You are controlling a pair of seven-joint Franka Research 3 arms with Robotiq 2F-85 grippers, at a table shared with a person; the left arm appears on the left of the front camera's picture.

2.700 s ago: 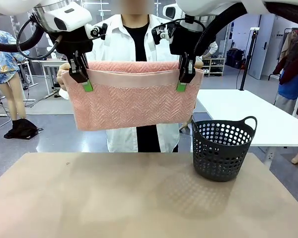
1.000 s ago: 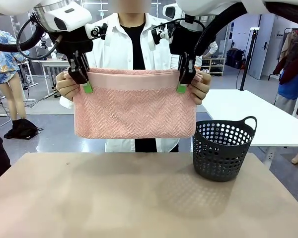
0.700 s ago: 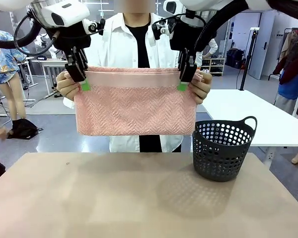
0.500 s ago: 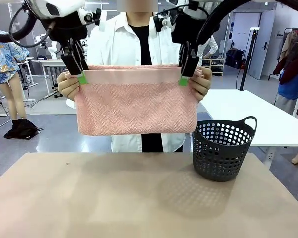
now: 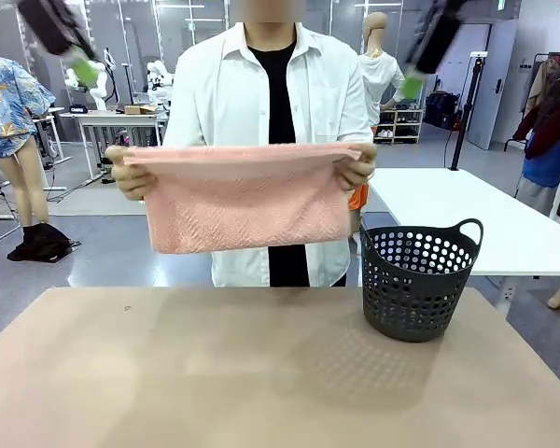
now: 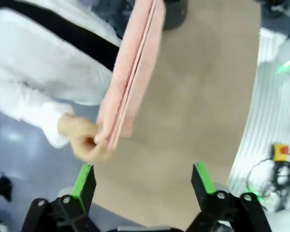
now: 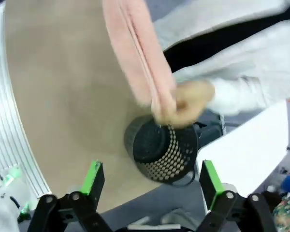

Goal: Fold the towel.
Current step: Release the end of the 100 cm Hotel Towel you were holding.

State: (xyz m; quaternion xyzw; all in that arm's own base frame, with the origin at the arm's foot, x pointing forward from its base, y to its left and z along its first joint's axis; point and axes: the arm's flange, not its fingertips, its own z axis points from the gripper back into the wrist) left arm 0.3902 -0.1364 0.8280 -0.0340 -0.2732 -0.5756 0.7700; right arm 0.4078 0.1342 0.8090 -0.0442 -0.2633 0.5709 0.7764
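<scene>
1. Front view: the left claw (image 5: 82,69) is a blurred streak, cropped by the top edge.
2. The right claw (image 5: 412,84) is equally smeared and cropped there.
3. Both wrist views are soft; the person's hand (image 6: 84,142) on the towel (image 6: 130,82) is a vague blob.
4. In the front view the towel hides the person's waist and part of each hand.

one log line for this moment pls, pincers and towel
left pincer: open, off towel | right pincer: open, off towel | towel: folded, held up by person's hands | basket: upright on table
</scene>
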